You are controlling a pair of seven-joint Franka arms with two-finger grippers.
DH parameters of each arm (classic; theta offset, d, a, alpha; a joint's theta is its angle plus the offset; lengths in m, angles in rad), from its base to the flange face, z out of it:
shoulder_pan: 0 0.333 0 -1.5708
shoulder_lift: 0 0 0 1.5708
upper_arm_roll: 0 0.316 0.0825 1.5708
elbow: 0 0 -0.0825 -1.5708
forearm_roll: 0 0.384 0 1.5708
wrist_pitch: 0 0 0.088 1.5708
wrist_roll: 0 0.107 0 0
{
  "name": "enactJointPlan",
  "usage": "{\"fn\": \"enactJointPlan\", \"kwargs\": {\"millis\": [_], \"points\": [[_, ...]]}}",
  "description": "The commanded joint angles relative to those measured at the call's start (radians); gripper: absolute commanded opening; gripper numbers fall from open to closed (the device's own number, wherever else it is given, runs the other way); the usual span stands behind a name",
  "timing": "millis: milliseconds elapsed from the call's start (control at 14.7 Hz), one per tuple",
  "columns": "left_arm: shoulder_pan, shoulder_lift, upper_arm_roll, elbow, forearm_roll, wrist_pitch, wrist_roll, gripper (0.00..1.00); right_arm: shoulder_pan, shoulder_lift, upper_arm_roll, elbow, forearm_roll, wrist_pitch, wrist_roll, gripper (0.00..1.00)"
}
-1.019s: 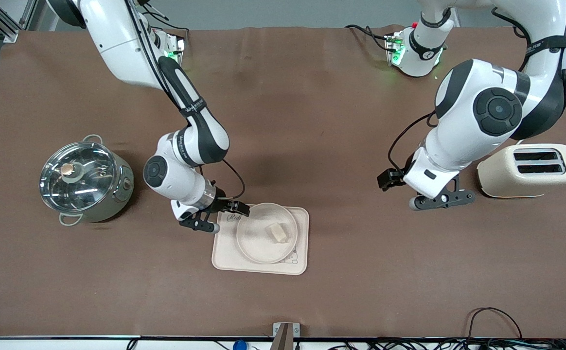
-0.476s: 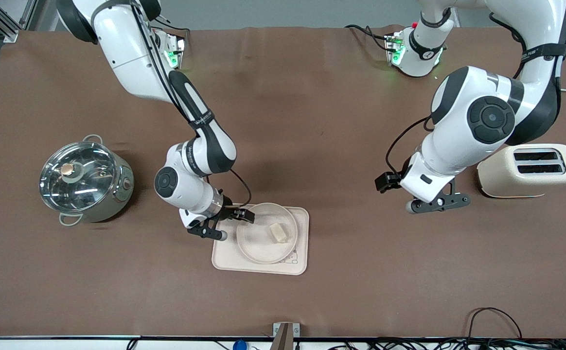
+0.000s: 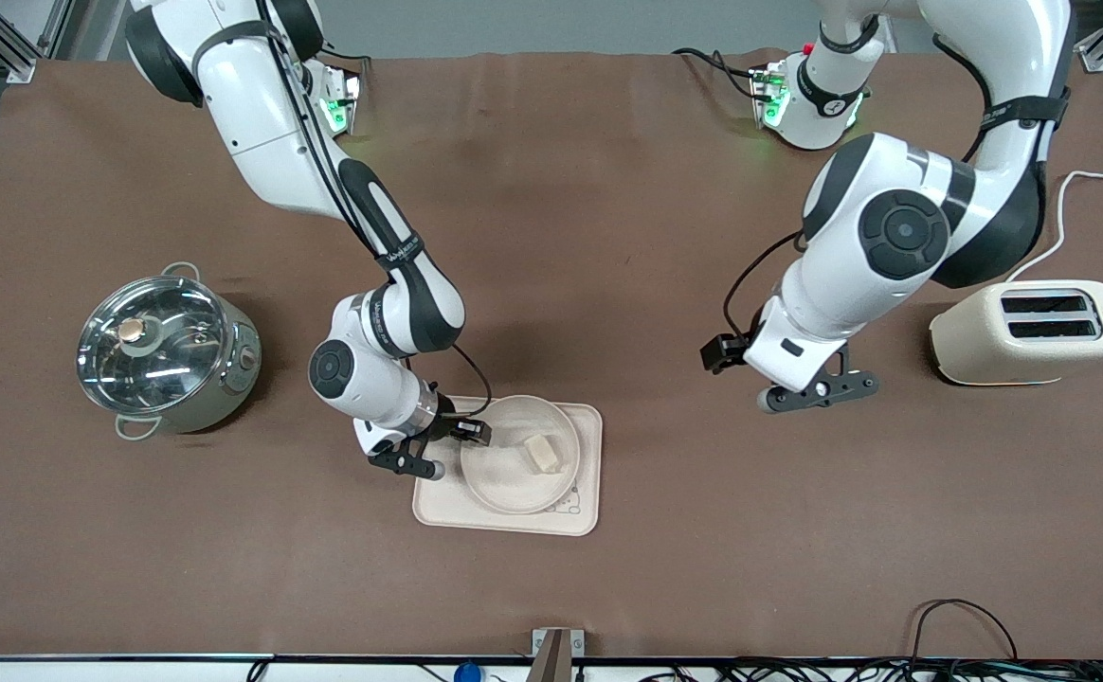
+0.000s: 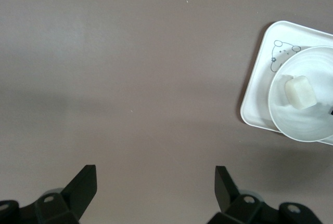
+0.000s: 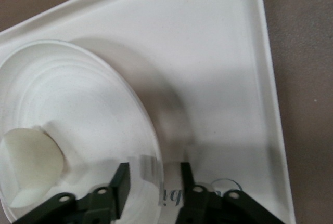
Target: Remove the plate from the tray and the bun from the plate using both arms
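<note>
The round cream plate [image 3: 504,478] lies on the rectangular rabbit tray [image 3: 438,511], with the small pale bun [image 3: 542,454] on it. My right gripper [image 3: 457,442] is low at the plate's edge on the pot's side. In the right wrist view its fingers [image 5: 120,182] stand apart on either side of the plate's rim [image 5: 151,146], open, with the bun [image 5: 28,167] close by. My left gripper [image 3: 812,391] is open and empty over bare table between the tray and the toaster. In the left wrist view [image 4: 156,180] the plate [image 4: 307,125] and bun [image 4: 300,91] lie some way off.
A steel pot with a glass lid [image 3: 168,350] stands toward the right arm's end of the table. A cream toaster [image 3: 1030,332] stands toward the left arm's end. The table is covered in brown cloth.
My left arm has moved from beside the toaster toward the tray. My right gripper has shifted a little along the plate's rim. The plate and bun have not moved.
</note>
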Motion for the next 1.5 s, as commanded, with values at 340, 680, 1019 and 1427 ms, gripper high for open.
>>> {"fn": "enactJointPlan", "kwargs": {"millis": [340, 680, 1019, 1427], "points": [[-0.05, 0.008, -0.001, 0.02, 0.006, 0.001, -0.108, 1.0, -0.011, 0.018, 0.002, 0.023, 0.021, -0.002, -0.011, 0.0], [-0.09, 0.006, -0.004, 0.019, 0.006, 0.001, -0.175, 1.0, -0.021, 0.008, 0.003, 0.023, 0.024, -0.005, -0.011, 0.0], [-0.121, 0.005, -0.009, 0.019, 0.005, 0.0, -0.241, 1.0, -0.04, -0.005, 0.005, 0.023, 0.027, -0.013, -0.011, 0.0], [-0.125, -0.012, -0.011, 0.02, 0.005, -0.011, -0.268, 1.0, -0.066, -0.056, 0.057, 0.02, 0.054, -0.025, -0.011, 0.0]]}}
